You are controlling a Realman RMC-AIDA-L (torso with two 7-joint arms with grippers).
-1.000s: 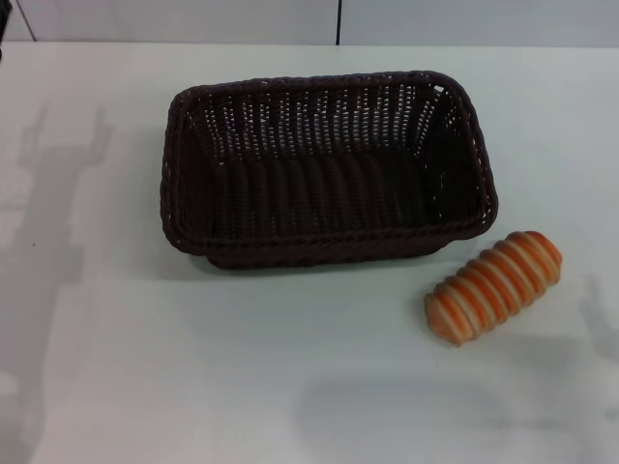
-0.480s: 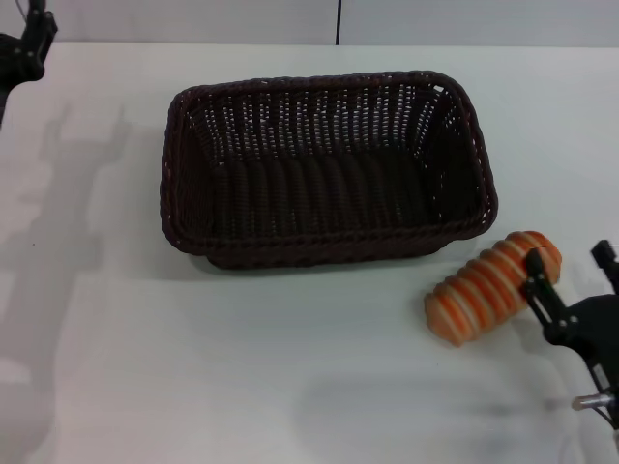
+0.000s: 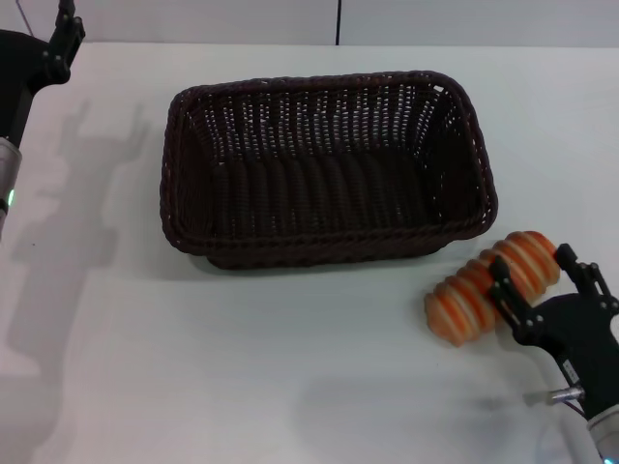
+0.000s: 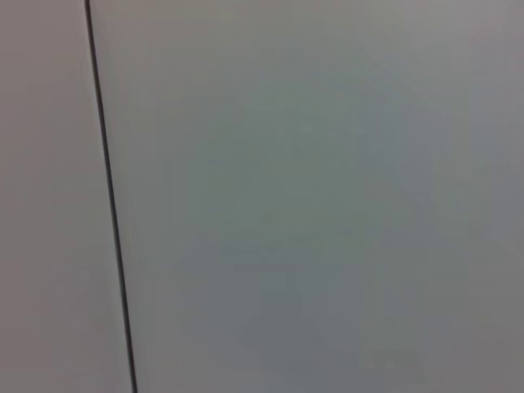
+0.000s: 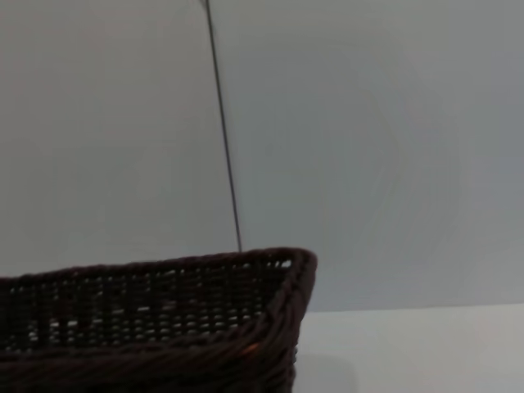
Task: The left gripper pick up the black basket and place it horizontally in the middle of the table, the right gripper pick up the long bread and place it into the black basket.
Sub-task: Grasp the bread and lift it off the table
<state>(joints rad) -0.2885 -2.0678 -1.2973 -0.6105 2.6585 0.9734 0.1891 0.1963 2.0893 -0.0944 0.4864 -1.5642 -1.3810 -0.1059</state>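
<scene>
Advanced since the earlier frame, the right gripper (image 3: pixel 534 285) is being held open astride the long bread (image 3: pixel 493 286), beside the black basket (image 3: pixel 327 166); the left gripper (image 3: pixel 60 39), to the left of that basket, cannot be judged.

- One black basket (image 3: pixel 329 164), at centre of the table (image 3: pixel 193 367).
- One long bread (image 3: pixel 484 285), at 4 o'clock from the basket.
- Two grippers: left gripper (image 3: pixel 63 39) at 10 o'clock, right gripper (image 3: pixel 542 285) at 4 o'clock.
</scene>
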